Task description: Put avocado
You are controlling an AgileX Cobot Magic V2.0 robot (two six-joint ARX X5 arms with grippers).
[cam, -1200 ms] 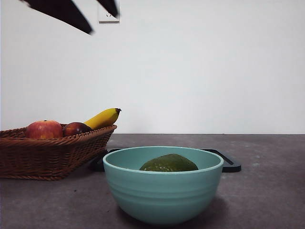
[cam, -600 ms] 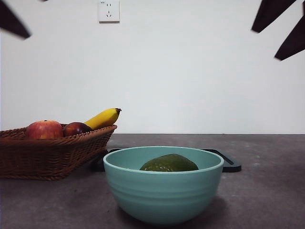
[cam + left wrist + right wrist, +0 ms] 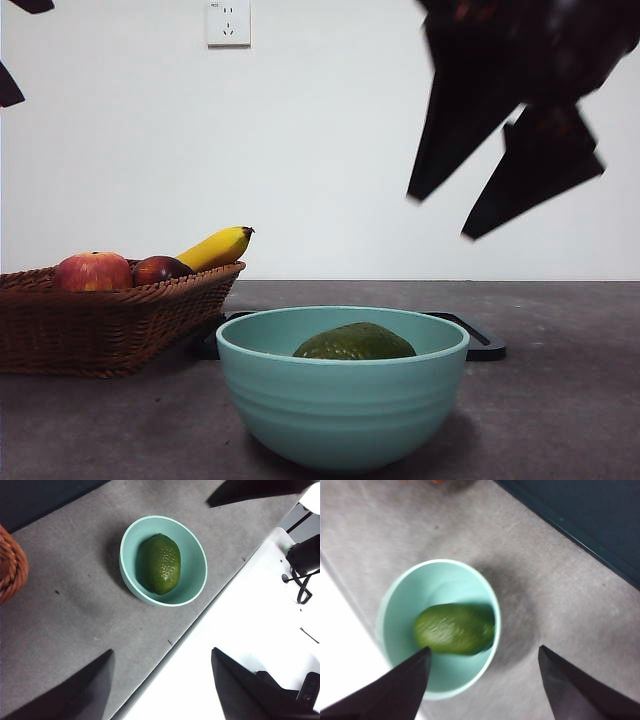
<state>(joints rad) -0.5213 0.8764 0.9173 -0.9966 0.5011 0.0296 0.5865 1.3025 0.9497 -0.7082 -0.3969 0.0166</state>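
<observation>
The avocado [image 3: 355, 342] lies on its side inside the pale green bowl [image 3: 342, 405], its dark, bumpy top just showing above the rim in the front view. The left wrist view shows the avocado [image 3: 159, 563] filling much of the bowl's [image 3: 192, 582] hollow, and the right wrist view shows the same fruit [image 3: 454, 629] resting on the floor of the bowl [image 3: 407, 600]. Nothing grips it.

The right claw [image 3: 505, 190] hangs in the air above the bowl and to one side of it, large and dark in the front view, its two jaws spread apart and empty. The left claw [image 3: 162, 690] is high over the desk's near edge, jaws also wide apart and empty; in the front view only black tips show at a top corner.

The bowl stands on the grey desk [image 3: 560, 400]. Behind it lies a flat black tray [image 3: 480, 345]. Beside the bowl sits a wicker basket [image 3: 100, 325] holding a red apple [image 3: 92, 271], a darker apple [image 3: 158, 269] and a banana [image 3: 215, 247]. A wall socket [image 3: 228, 22] is on the white wall.
</observation>
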